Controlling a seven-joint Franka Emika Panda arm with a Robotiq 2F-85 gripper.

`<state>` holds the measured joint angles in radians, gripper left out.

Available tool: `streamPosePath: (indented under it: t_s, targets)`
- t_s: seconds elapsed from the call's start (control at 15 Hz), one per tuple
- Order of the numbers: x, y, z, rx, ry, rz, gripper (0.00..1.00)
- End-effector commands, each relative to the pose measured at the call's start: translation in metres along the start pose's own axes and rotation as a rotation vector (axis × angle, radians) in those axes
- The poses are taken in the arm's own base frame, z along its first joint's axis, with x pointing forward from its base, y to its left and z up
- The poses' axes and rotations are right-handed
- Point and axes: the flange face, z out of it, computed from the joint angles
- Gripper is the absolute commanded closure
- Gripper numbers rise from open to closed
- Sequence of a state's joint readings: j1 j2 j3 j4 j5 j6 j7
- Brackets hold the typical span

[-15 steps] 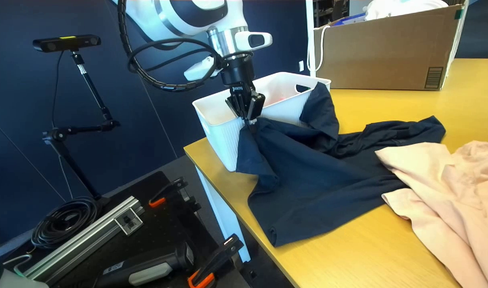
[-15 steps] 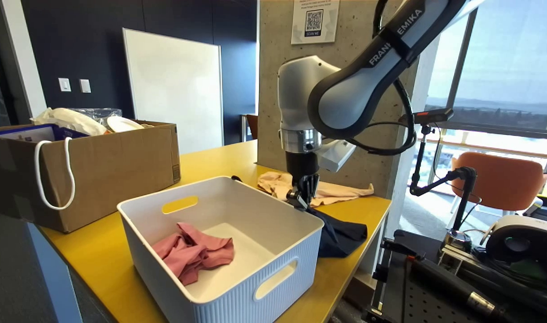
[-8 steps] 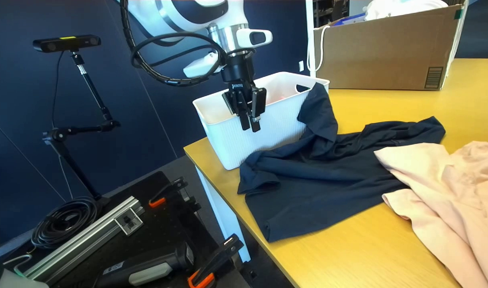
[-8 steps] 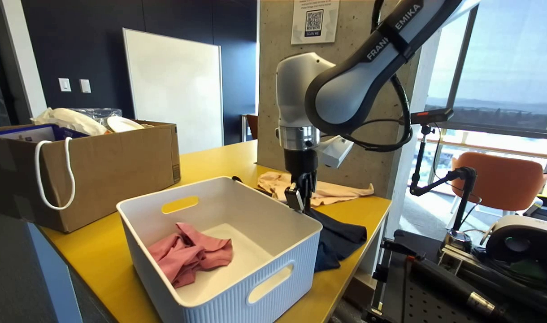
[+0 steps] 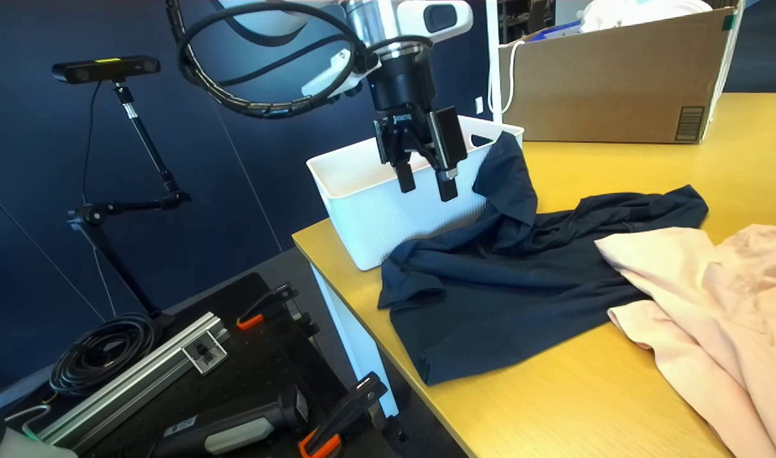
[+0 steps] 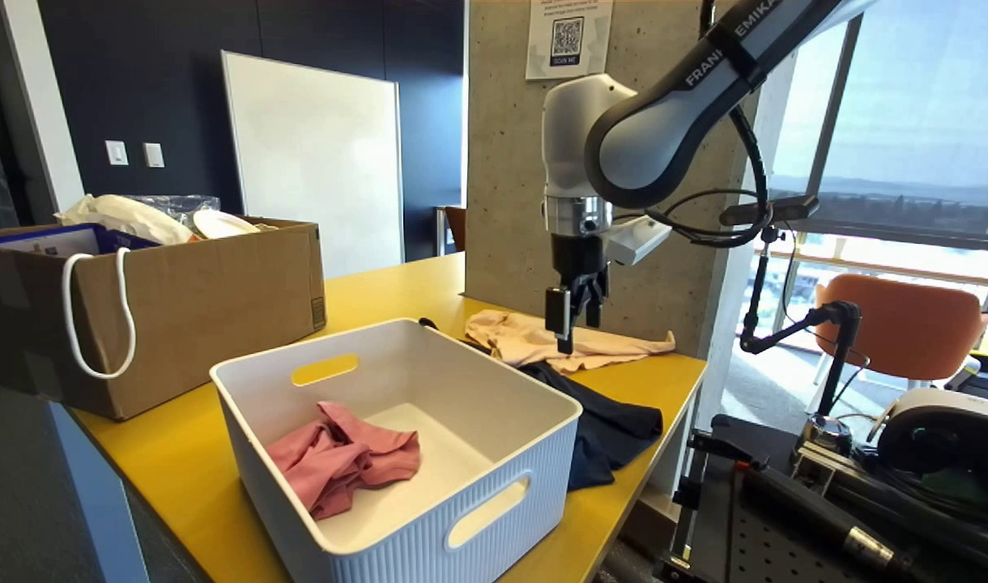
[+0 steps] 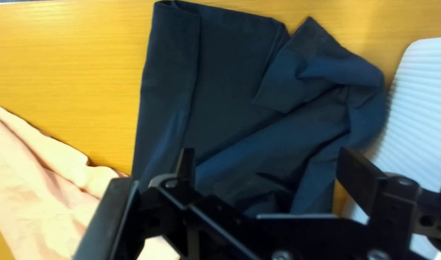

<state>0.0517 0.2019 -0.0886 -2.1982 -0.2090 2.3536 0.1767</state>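
Observation:
My gripper hangs in the air with its fingers wide apart and nothing between them. Below it a dark navy garment lies crumpled on the table, one fold propped up against the side of the white basket. In the wrist view, the garment fills the gap behind the jaws, and the basket's ribbed wall is at the right. A peach cloth lies beside the garment, partly over it. Inside the basket is a pink cloth, visible in an exterior view.
A large cardboard box with packed items stands on the yellow table. Behind the peach cloth rises a concrete pillar. Beyond the table's edge sits a black cart holding a camera stand.
A second ago the gripper was shut on the dark garment's raised edge. It let go, the edge dropped to the table, and the jaws spread wider while the gripper moved up, away from the basket.

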Motion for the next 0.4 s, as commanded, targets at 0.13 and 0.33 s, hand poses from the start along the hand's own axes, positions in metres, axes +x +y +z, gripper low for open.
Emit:
streamPosePath:
  t_s: [0.13,0.33]
  targets:
    - [0.013,0.041,0.012,-0.033,0.055,0.106,0.00]
    - [0.013,0.046,0.015,-0.032,0.080,0.142,0.00]
